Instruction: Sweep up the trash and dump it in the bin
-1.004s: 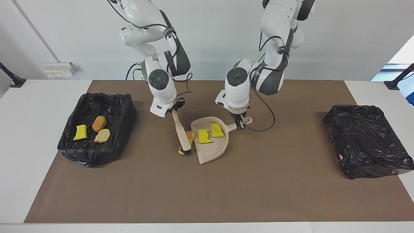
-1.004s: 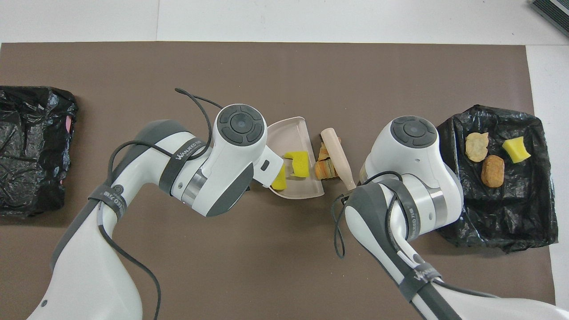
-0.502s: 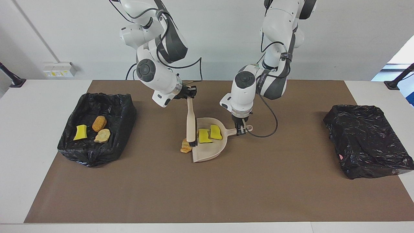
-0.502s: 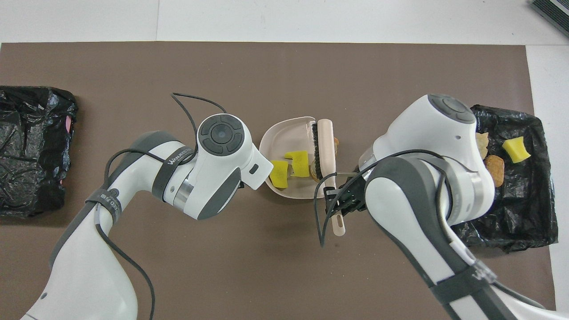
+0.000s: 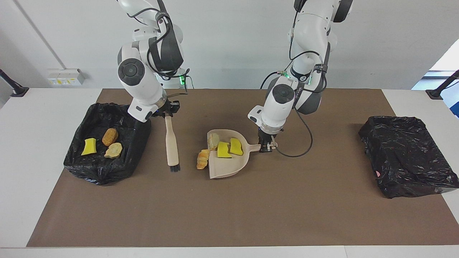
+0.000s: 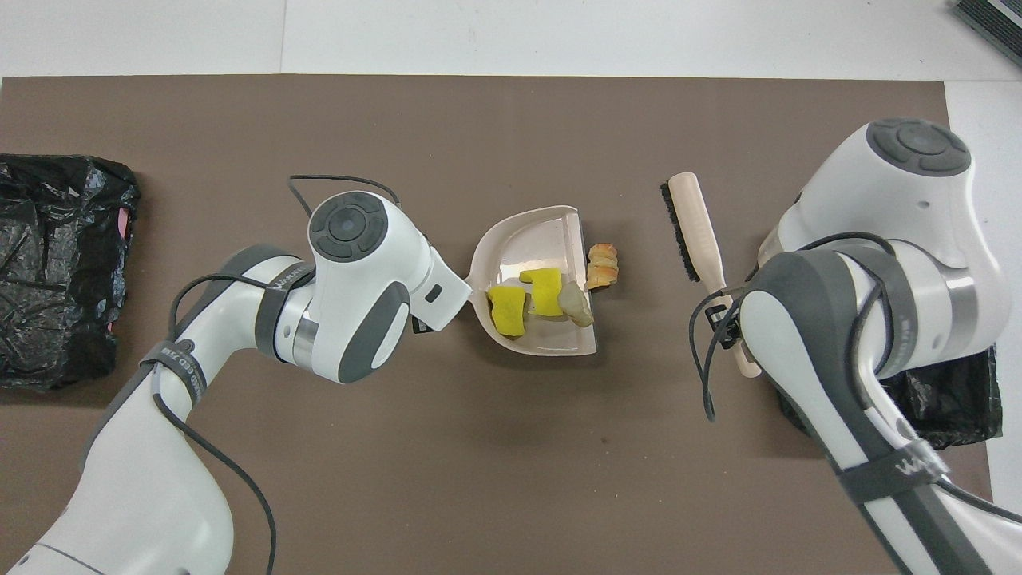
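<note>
- Two grippers are engaged: the left gripper [image 5: 266,146] is clamped on the dustpan [image 5: 229,168] handle, keeping its mouth flat on the mat [image 5: 251,215] facing the right arm's end.
- The right gripper [image 5: 167,114] is clamped on the brush [image 5: 171,143], bristles down between dustpan and bin [image 5: 140,143].
- Trash count: three pieces in the dustpan, two yellow sponge bits [image 5: 229,147] and one pale lump [image 5: 213,140].
- One striped piece [image 5: 202,158] lies just outside the mouth.
- Three pieces [image 5: 104,143] lie in the bin.
- A second black bag [image 5: 405,154] sits at the left arm's end.
</note>
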Action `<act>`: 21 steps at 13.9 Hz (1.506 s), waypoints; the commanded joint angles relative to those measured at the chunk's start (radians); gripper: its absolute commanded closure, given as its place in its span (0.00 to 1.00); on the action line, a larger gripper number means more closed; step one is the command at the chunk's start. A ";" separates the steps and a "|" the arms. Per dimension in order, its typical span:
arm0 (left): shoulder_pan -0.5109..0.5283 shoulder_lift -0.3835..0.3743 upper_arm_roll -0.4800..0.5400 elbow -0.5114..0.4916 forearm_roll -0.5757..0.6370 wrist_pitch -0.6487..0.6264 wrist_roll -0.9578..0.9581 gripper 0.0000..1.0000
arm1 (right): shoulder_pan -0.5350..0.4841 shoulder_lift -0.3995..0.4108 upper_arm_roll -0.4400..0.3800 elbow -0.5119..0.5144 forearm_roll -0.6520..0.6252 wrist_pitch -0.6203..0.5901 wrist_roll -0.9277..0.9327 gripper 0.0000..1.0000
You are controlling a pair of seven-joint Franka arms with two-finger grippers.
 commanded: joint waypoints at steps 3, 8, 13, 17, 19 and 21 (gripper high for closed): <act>0.099 -0.006 -0.011 -0.021 -0.149 0.022 0.193 1.00 | 0.007 0.035 0.010 -0.083 -0.025 0.128 -0.089 1.00; 0.127 -0.023 0.003 0.017 -0.062 -0.050 0.176 1.00 | 0.010 0.048 0.010 -0.130 -0.005 0.182 -0.088 1.00; 0.080 -0.022 0.007 0.061 0.261 -0.123 -0.078 1.00 | 0.030 0.054 0.012 -0.179 0.115 0.202 -0.078 1.00; 0.003 -0.039 0.009 0.060 0.351 -0.221 -0.204 1.00 | 0.119 0.052 0.012 -0.207 0.184 0.202 0.004 1.00; -0.015 -0.052 0.007 0.046 0.354 -0.251 -0.206 1.00 | 0.171 0.045 0.014 -0.207 0.269 0.200 0.081 1.00; -0.035 -0.071 0.006 0.019 0.354 -0.248 -0.235 1.00 | 0.220 0.040 0.014 -0.206 0.361 0.202 0.162 1.00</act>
